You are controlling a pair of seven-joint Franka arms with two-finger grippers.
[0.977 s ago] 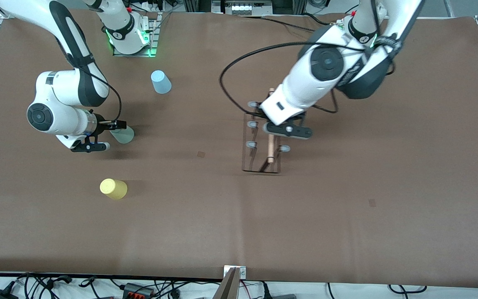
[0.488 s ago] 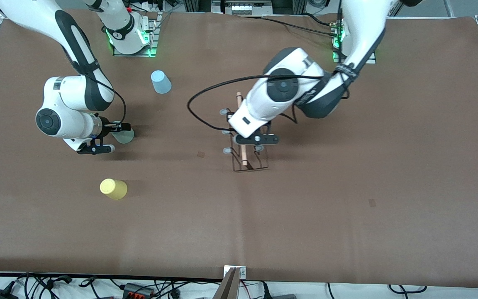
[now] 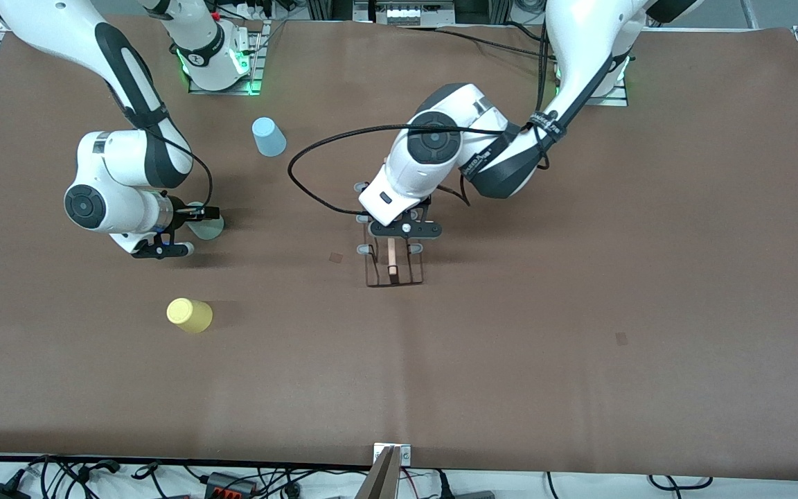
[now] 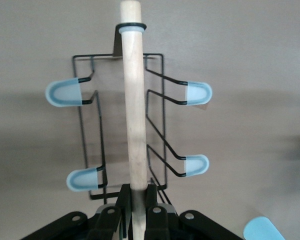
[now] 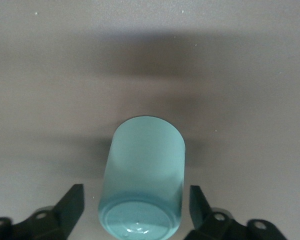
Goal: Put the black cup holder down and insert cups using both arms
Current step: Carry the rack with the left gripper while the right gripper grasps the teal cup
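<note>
My left gripper (image 3: 399, 231) is shut on the light wooden rod (image 4: 135, 115) of the black cup holder (image 3: 391, 267), over the middle of the brown table. In the left wrist view its fingers (image 4: 122, 200) clamp the rod, with light-blue-tipped pegs (image 4: 65, 93) on both sides. My right gripper (image 3: 197, 213) is open around the sage green cup (image 3: 210, 226) toward the right arm's end. In the right wrist view the cup (image 5: 145, 160) sits between the spread fingers (image 5: 72, 202) with gaps on both sides. The light blue cup (image 3: 269, 136) and the yellow cup (image 3: 190, 314) stand apart on the table.
A black cable (image 3: 309, 170) loops from the left arm over the table beside the cup holder. Small dark marks (image 3: 335, 257) lie on the brown mat. Cables and plugs run along the table edge nearest the front camera (image 3: 233, 478).
My left arm has carried the cup holder toward the right arm's end of the table. My right gripper has shifted slightly closer around the green cup.
</note>
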